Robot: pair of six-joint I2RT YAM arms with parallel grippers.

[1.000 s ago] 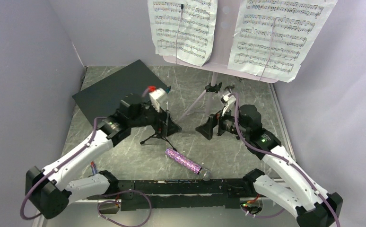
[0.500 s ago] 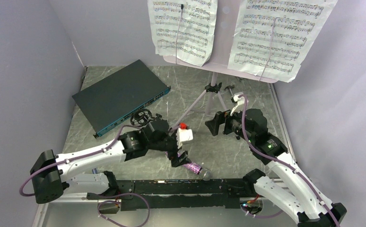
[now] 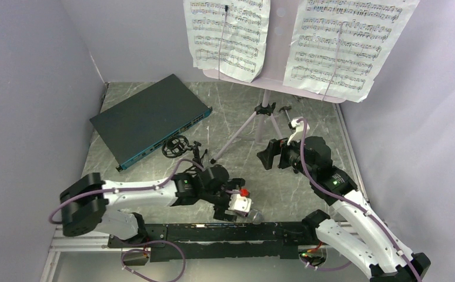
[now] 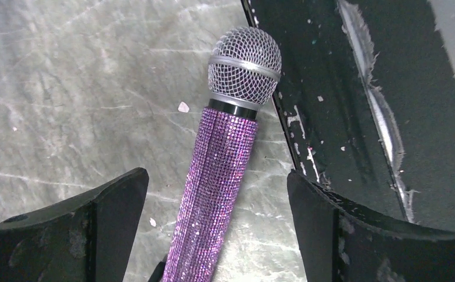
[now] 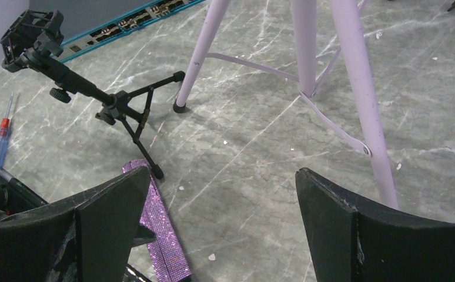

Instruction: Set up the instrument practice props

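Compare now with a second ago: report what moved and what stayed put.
The left gripper swung from over the mic stand back to the near edge; its open jaws now straddle the purple microphone without gripping it. The right gripper drew back slightly, open. Nothing was taken or released. Microphone, music stand, sheet pages and dark box stayed where they were.
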